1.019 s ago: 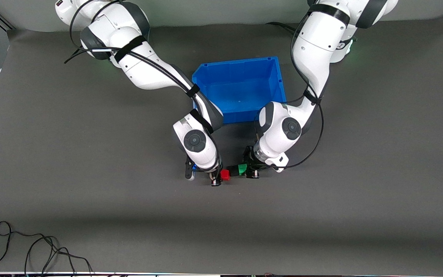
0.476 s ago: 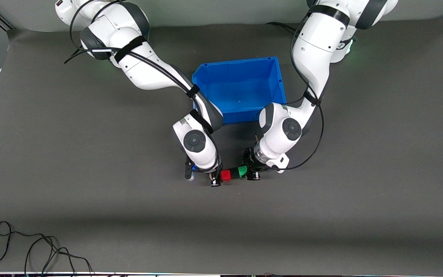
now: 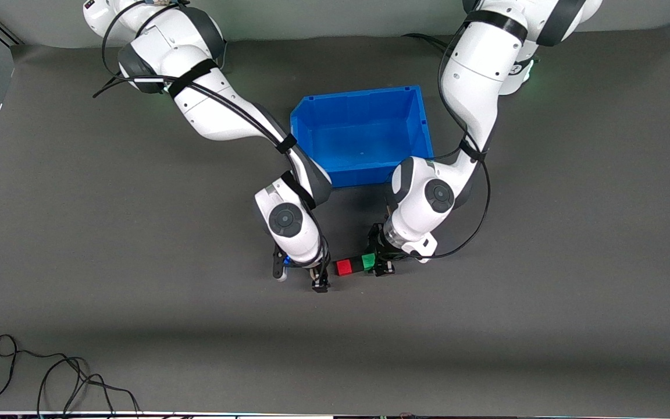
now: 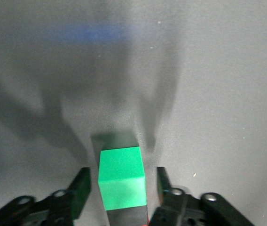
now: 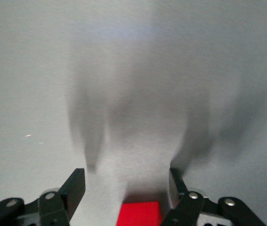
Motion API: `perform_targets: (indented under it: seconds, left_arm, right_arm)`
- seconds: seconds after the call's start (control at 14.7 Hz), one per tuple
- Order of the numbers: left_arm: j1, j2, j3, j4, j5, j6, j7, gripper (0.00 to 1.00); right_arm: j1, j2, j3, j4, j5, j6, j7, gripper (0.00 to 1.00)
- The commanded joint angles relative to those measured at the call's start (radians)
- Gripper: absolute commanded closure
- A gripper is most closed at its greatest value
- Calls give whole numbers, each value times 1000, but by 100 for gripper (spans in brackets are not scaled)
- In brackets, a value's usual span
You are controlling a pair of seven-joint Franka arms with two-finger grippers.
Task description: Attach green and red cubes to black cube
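Note:
The red cube (image 3: 344, 267), the black cube (image 3: 356, 266) and the green cube (image 3: 368, 261) form one joined row on the table, nearer to the front camera than the blue bin. My left gripper (image 3: 377, 260) straddles the green cube (image 4: 121, 176), open, with a gap on each side. In the left wrist view the black cube (image 4: 126, 218) shows just below the green one. My right gripper (image 3: 316, 279) stands open beside the row, toward the right arm's end. In the right wrist view the red cube (image 5: 140, 214) lies at the frame's edge, back from the fingertips of my right gripper (image 5: 126, 178).
An empty blue bin (image 3: 416, 125) stands between the two arms, farther from the front camera than the cubes. A loose black cable (image 3: 50, 372) lies at the table's front edge toward the right arm's end.
Both grippers have opened. The right gripper let go of the red cube and drew back toward the right arm's end. The row of cubes stayed in place.

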Motion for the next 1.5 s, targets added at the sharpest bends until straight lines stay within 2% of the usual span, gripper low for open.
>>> perform_targets:
  seconds: [0.0, 0.14, 0.27, 0.54, 0.68, 0.82, 1.02, 1.22, 1.43]
  left_arm:
    - [-1, -4, 11, 4, 80, -14, 19, 0]
    - [8, -51, 43, -36, 96, -68, 103, 0]
    - [46, -134, 76, -84, 97, -177, 255, 0]
    - [236, -353, 86, -176, 102, -491, 675, 0]
    - [312, -438, 115, -177, 236, -665, 823, 0]
    - [362, -516, 122, -170, 371, -771, 913, 0]
    - [442, -603, 125, -116, 407, -961, 1154, 0]
    - [484, -611, 123, 29, 466, -1142, 1373, 0]
    - [482, -671, 120, 60, 554, -1181, 1614, 0]
  right_arm:
    - [-39, -55, 5, 15, 5, -70, -91, 19]
    - [-60, -121, 6, 15, 6, -195, -223, 19]
    - [-82, -193, 3, 13, 8, -313, -343, 19]
    - [-161, -343, 5, 9, 9, -585, -586, 19]
    - [-209, -425, 5, 6, 11, -729, -746, 19]
    - [-256, -498, 5, 3, 9, -869, -916, 19]
    - [-327, -598, -5, -4, 8, -1045, -1183, 16]
    - [-425, -702, -5, -45, 6, -1119, -1441, 15]
    - [-509, -785, -40, -88, 0, -1151, -1698, 14]
